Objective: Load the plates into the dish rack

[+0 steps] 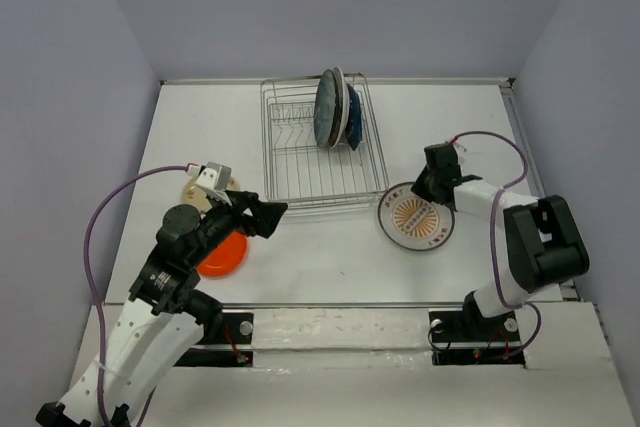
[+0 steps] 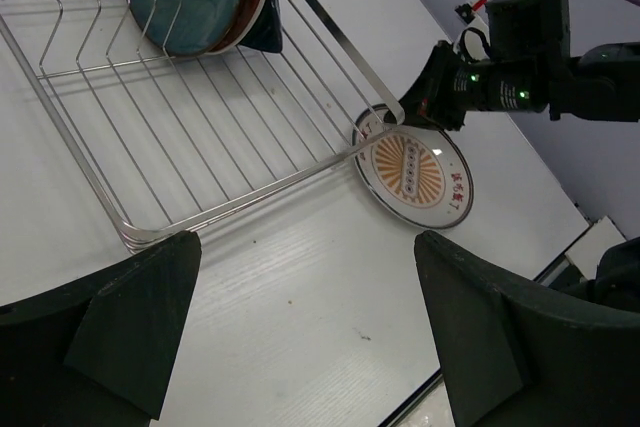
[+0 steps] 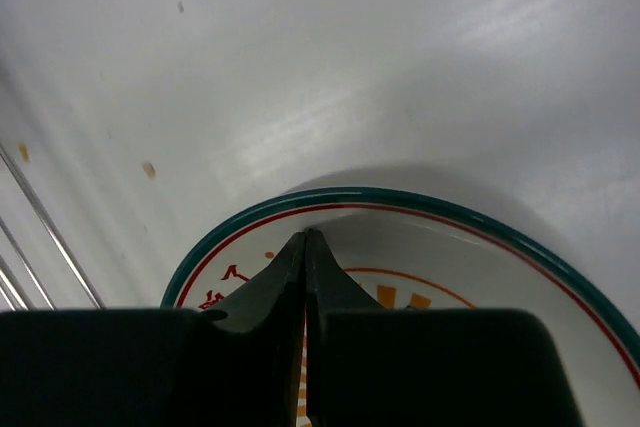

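The right gripper [image 3: 306,237] has jaws pressed together just inside the round white orange-sunburst plate [image 3: 450,259] rim; the left gripper [image 2: 305,245] gapes wide.

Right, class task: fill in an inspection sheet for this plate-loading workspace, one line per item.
Surface: white table, few small brown specks.
Job's things: silver wire dish rack holds upright plates at its far right, teal-faced round plate leftmost, dark blue square plate rightmost; glossy orange plate, cream plate and white sunburst-pattern plate lie on the table.
Clutter: nothing seen.
Jaws: left jaws wide open, empty; right jaws shut, tips just inside the sunburst plate's rim.
Cables: left purple cable and right purple cable loop off the arms.
Surroundings: plain pale walls on three sides.
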{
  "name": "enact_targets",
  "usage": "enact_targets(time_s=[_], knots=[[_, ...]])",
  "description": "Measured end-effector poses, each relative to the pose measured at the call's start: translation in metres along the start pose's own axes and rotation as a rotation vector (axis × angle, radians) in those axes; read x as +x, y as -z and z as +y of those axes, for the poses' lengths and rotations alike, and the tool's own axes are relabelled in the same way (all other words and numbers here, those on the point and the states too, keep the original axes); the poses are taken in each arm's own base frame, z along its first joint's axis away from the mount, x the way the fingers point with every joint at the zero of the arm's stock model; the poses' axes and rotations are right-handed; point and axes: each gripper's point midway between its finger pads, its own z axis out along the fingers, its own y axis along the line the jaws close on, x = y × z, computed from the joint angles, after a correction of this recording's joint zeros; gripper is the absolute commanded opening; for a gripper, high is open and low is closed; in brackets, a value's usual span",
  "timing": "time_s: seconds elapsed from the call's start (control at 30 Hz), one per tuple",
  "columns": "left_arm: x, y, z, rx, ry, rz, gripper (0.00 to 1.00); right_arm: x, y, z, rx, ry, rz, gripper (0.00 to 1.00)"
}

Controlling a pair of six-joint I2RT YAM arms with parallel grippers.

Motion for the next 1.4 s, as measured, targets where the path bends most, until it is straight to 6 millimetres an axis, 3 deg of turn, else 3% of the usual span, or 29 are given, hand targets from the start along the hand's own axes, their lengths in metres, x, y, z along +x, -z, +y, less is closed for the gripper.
enact_targets(time_s=[0.13, 0.27, 0.37, 0.4, 0.53, 0.57, 0.67, 0.77, 0.83, 0.87, 1.1, 1.3, 1.33, 1.37, 1.4], knots=[[0.001, -0.001, 0.001, -0.004, 0.001, 0.004, 0.99, -0.049, -0.033, 0.006, -0.012, -0.048, -0.082, 0.07], [0.001, -0.001, 0.001, -0.005, 0.001, 0.005, 0.99, -0.081, -0.038, -0.005, -0.008, -0.076, -0.145, 0.13], [0.001, -0.001, 0.001, -0.005, 0.001, 0.007, 0.99, -0.091, -0.022, -0.007, -0.032, -0.06, -0.181, 0.36], [0.002, -0.002, 0.002, -0.006, 0.002, 0.008, 0.99, -0.092, -0.01, -0.006, -0.05, -0.052, -0.196, 0.5], [0.002, -0.002, 0.002, -0.007, 0.002, 0.011, 0.99, -0.095, 0.04, -0.01, -0.102, -0.058, -0.273, 0.69], [0.002, -0.002, 0.002, -0.007, 0.002, 0.011, 0.99, -0.095, 0.051, -0.014, -0.109, -0.076, -0.292, 0.7], [0.002, -0.002, 0.002, -0.007, 0.002, 0.011, 0.99, -0.08, 0.067, -0.042, -0.098, -0.151, -0.317, 0.7], [0.002, -0.002, 0.003, -0.011, 0.003, 0.009, 0.99, -0.032, 0.06, -0.086, -0.018, -0.234, -0.24, 0.71], [0.001, -0.002, 0.003, -0.012, 0.003, 0.008, 0.99, 0.0, 0.055, -0.108, 0.035, -0.267, -0.163, 0.71], [0.001, -0.002, 0.003, -0.012, 0.003, 0.007, 0.99, 0.006, 0.054, -0.112, 0.045, -0.276, -0.143, 0.71], [0.0, -0.002, 0.005, -0.017, 0.004, 0.002, 0.99, 0.008, 0.046, -0.091, -0.055, -0.312, -0.065, 0.67], [-0.001, -0.002, 0.007, -0.027, 0.005, -0.002, 0.99, -0.002, 0.028, -0.081, -0.141, -0.412, -0.051, 0.39], [-0.001, -0.002, 0.008, -0.029, 0.005, -0.003, 0.99, -0.001, 0.027, -0.082, -0.14, -0.423, -0.05, 0.39], [-0.001, -0.002, 0.008, -0.029, 0.005, -0.003, 0.99, 0.0, 0.027, -0.083, -0.14, -0.437, -0.054, 0.24], [-0.001, -0.002, 0.008, -0.028, 0.005, -0.003, 0.99, 0.0, 0.027, -0.086, -0.132, -0.451, -0.06, 0.18]])
